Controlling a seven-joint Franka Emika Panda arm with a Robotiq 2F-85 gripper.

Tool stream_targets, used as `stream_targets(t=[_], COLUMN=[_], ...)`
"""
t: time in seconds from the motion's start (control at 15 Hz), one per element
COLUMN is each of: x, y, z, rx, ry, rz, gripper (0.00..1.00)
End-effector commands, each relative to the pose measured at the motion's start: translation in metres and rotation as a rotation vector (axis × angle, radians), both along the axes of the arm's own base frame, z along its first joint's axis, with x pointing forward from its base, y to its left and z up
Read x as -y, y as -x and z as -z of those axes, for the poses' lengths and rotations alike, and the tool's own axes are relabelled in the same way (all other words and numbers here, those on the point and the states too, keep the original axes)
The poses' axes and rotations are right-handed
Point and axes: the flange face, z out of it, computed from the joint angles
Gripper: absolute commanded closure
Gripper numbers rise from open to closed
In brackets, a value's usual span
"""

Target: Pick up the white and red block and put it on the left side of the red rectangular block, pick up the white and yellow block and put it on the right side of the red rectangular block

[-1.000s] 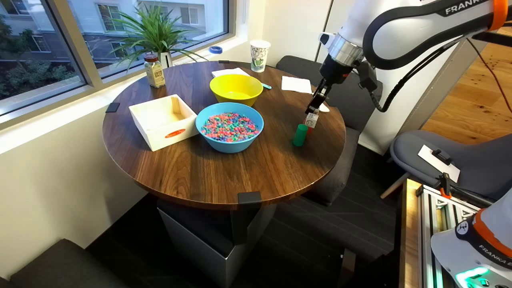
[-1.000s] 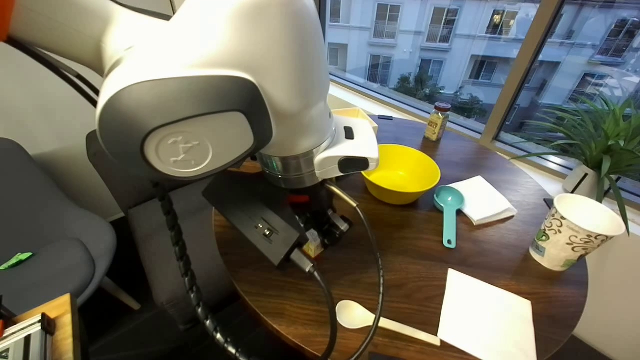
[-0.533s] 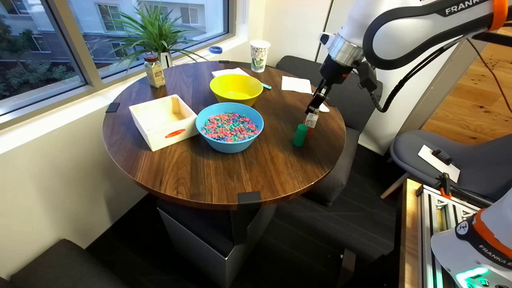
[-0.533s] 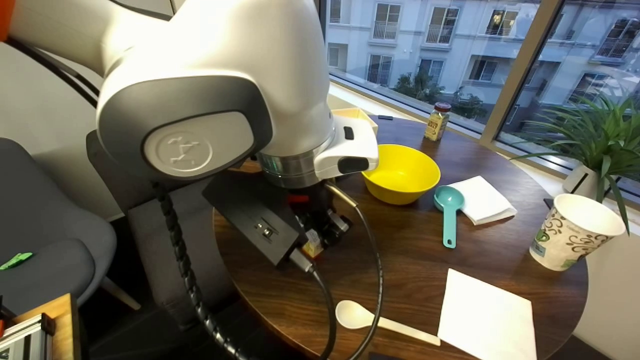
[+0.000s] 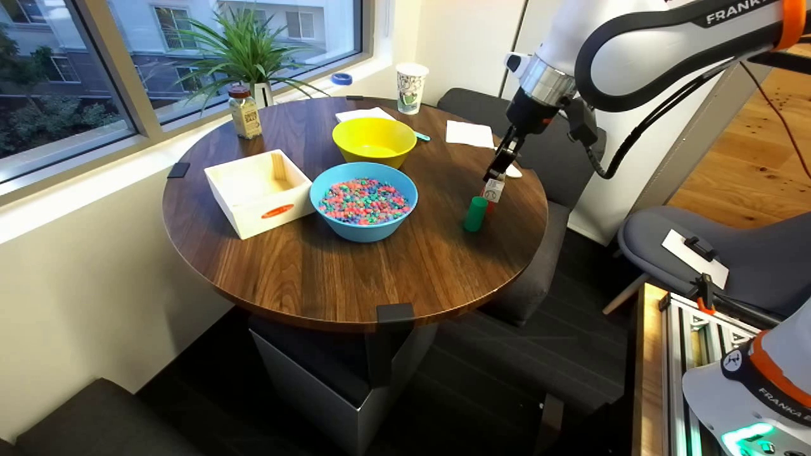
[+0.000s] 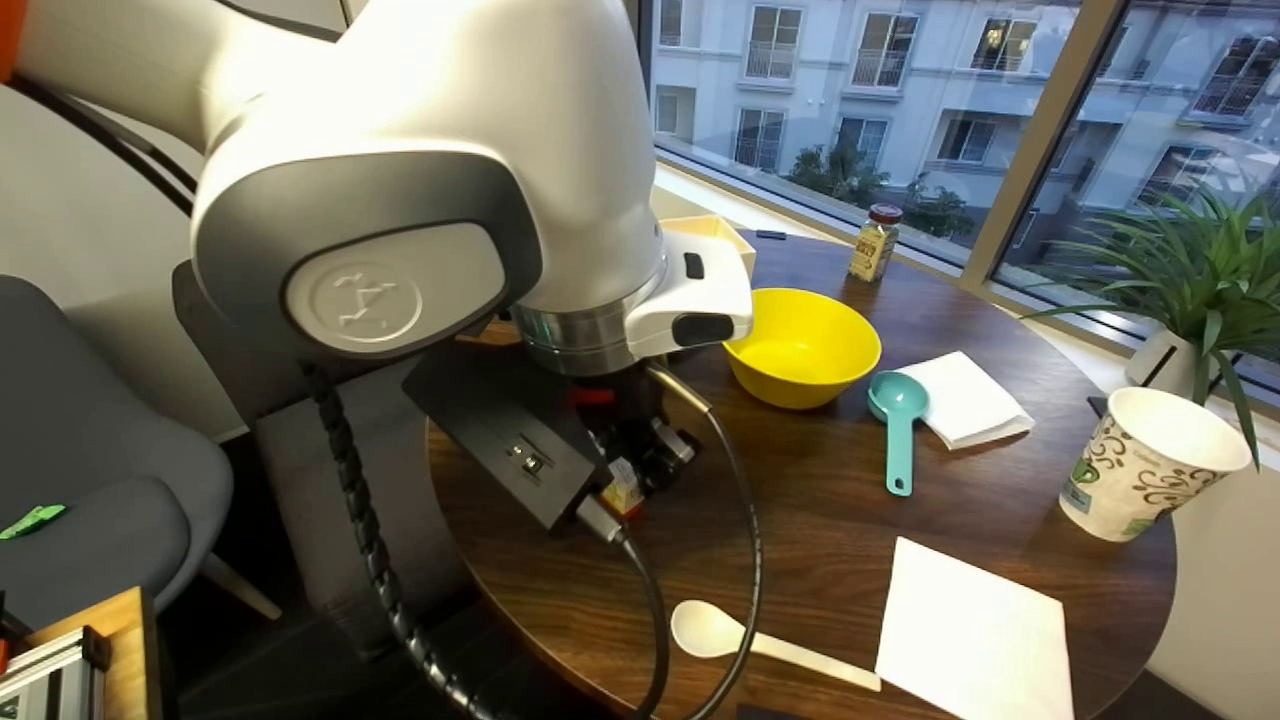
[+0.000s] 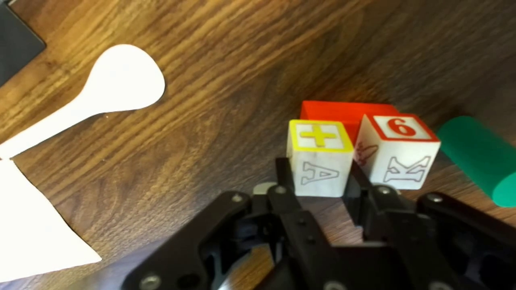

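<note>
While, in the wrist view, the black gripper [image 7: 318,171] pinches the white-and-yellow lettered cube [image 7: 321,161] on or just above the red oblong block [image 7: 347,112], the white-and-red lettered cube [image 7: 399,155] stands at right; the second placement seems nearly done: next, release gently, lift.

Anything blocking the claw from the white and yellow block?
Nothing visible: in the wrist view, the white and yellow block sits between the fingers of the claw. The white and red block stands close outside one finger; contact there is unclear.

Yellow-white cube [image 7: 321,163] beside red-white cube [image 7: 397,153]
</note>
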Motion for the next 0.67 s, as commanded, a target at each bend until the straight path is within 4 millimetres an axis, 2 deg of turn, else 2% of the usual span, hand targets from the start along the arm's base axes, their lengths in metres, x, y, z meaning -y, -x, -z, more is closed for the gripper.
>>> stream_targets(t=[0.0,0.6], x=[-0.0032,-0.003], y=[0.0079,0.0075], z=[0.0005,0.0002], rx=[-0.014,-0.01], ry=[0.001,0.003], rz=[0.004,0.004], gripper=[0.87,0.74])
